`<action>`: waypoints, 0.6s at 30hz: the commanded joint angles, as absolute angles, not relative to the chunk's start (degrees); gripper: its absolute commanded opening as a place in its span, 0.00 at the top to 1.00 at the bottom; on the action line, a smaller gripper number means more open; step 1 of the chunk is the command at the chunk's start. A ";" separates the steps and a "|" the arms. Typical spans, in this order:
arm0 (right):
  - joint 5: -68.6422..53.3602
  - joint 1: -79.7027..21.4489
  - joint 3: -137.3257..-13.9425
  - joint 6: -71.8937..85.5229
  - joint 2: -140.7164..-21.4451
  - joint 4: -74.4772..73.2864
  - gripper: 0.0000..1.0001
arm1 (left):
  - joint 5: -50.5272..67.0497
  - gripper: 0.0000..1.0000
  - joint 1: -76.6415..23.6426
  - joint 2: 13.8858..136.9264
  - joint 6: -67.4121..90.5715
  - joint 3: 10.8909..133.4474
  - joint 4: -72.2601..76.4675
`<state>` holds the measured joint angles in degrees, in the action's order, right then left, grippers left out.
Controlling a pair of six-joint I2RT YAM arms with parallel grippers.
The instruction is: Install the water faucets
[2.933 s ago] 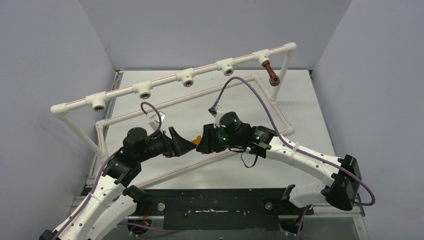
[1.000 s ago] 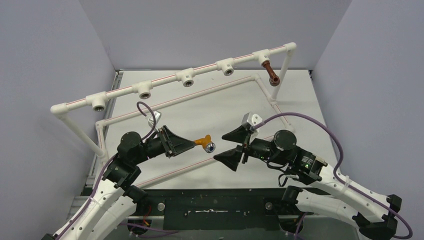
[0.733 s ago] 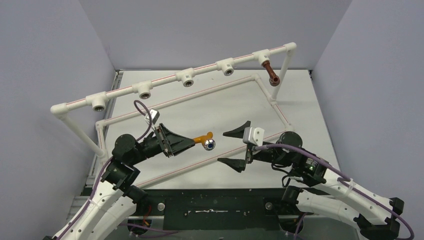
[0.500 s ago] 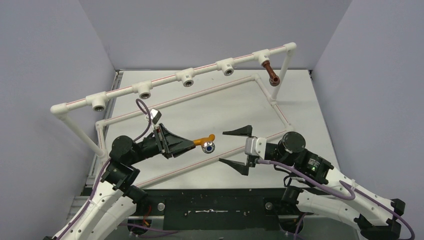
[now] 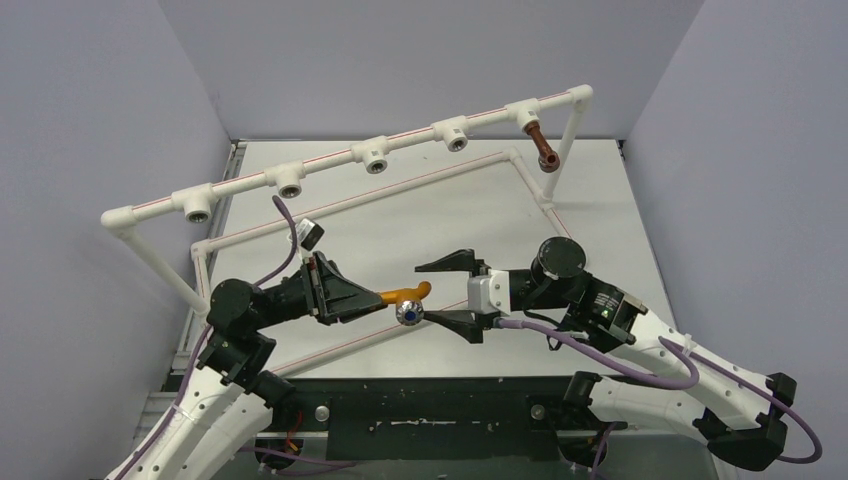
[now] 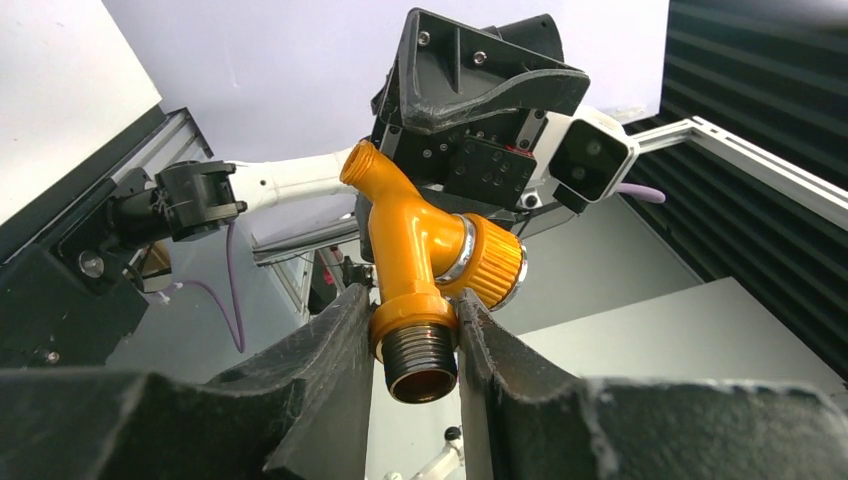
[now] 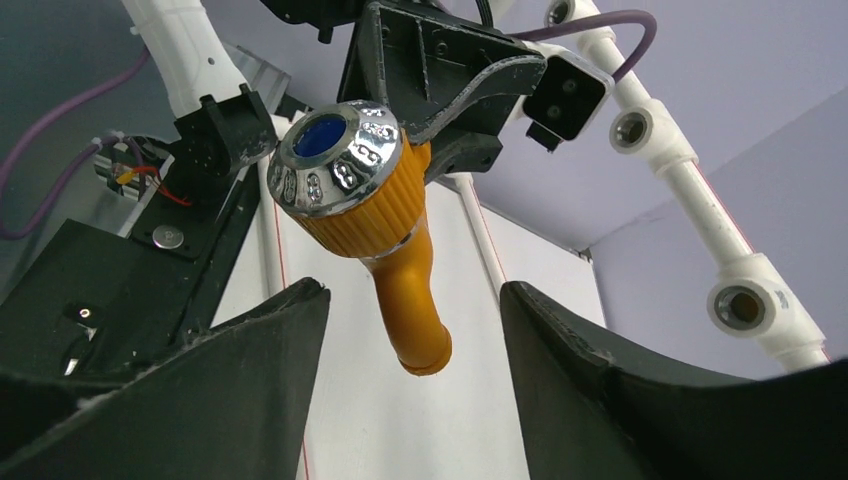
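Note:
My left gripper (image 5: 372, 298) is shut on the threaded end of the orange-yellow faucet (image 5: 405, 297), held out above the table's middle. In the left wrist view the fingers clamp its collar (image 6: 415, 320), spout and ribbed knob (image 6: 485, 265) pointing away. My right gripper (image 5: 424, 293) stands open, one finger on each side of the faucet, not touching. In the right wrist view the spout (image 7: 415, 320) hangs between the spread fingers (image 7: 412, 292), with the silver cap (image 7: 335, 160) above. The dark reddish-brown faucet (image 5: 542, 148) sits in the rightmost tee of the pipe frame (image 5: 330, 165).
The raised white rail carries several open tee sockets (image 5: 290, 183), three of them seen from the right wrist (image 7: 742, 305). A lower pipe rectangle (image 5: 440, 172) lies on the table under both arms. Grey walls close the left, back and right sides.
My right arm has swung left to the faucet and its jaws have widened, now straddling the spout. The left gripper has risen, now holding the faucet.

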<state>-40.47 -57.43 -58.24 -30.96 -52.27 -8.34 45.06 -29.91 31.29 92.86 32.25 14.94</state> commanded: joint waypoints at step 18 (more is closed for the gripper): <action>-46.76 -57.35 -61.88 -33.71 -53.13 -3.54 1.00 | 47.57 1.00 -29.97 31.75 96.08 35.33 25.66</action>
